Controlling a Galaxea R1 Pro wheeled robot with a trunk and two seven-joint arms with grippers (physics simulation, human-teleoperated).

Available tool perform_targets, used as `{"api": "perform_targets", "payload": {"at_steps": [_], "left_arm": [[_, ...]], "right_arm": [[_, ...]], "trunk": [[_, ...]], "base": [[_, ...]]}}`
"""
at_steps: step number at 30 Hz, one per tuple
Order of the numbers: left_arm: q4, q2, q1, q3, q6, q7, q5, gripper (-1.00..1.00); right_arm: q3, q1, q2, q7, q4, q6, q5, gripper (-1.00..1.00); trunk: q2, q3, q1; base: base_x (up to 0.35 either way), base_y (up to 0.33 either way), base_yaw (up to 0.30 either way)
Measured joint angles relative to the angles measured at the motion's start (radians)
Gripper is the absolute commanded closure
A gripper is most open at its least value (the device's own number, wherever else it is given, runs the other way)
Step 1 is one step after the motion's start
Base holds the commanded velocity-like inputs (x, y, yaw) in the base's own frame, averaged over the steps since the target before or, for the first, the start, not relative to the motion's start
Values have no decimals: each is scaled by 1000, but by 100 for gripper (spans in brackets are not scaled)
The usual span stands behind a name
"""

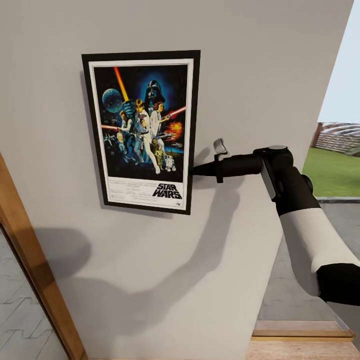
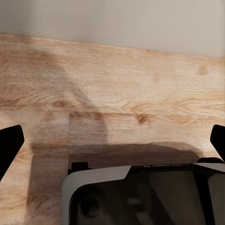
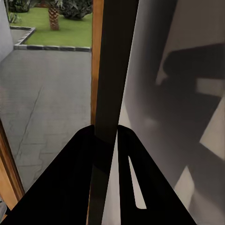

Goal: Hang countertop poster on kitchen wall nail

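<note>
Right arm (image 1: 300, 220): stretched forward and across from the right of the head view, white forearm, black wrist held level.
Right gripper (image 1: 196, 170): clamped on the right edge of the poster (image 1: 145, 131), fingers (image 3: 136, 187) pinching the frame edge-on.
Left gripper (image 2: 112, 140): pointed downward, its dark fingertips (image 2: 9, 145) spread wide apart, nothing between them.

A home, judging by the plain pale wall (image 1: 260, 65) hung with a framed film poster (image 1: 142, 131). Wooden door frame (image 1: 35, 265) at one side, light wood-plank floor (image 2: 117, 89) underfoot. Beyond the wall's edge, a paved grey yard (image 3: 47, 93), a green lawn (image 1: 334, 172) and garden plants (image 3: 56, 11): domestic, with an opening outdoors.
</note>
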Motion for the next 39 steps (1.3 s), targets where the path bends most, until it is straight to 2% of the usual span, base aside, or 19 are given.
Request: {"api": "perform_targets", "payload": {"at_steps": [30, 39], "left_arm": [[0, 1, 0, 0, -1, 2, 0, -100], [2, -5, 0, -2, -3, 6, 0, -100]], "right_arm": [[0, 2, 0, 0, 0, 0, 0, 100], [-1, 8, 0, -17, 24, -4, 1, 100]], "trunk": [[0, 0, 0], [0, 0, 0]], "base": [[23, 0, 0], [0, 0, 0]]}}
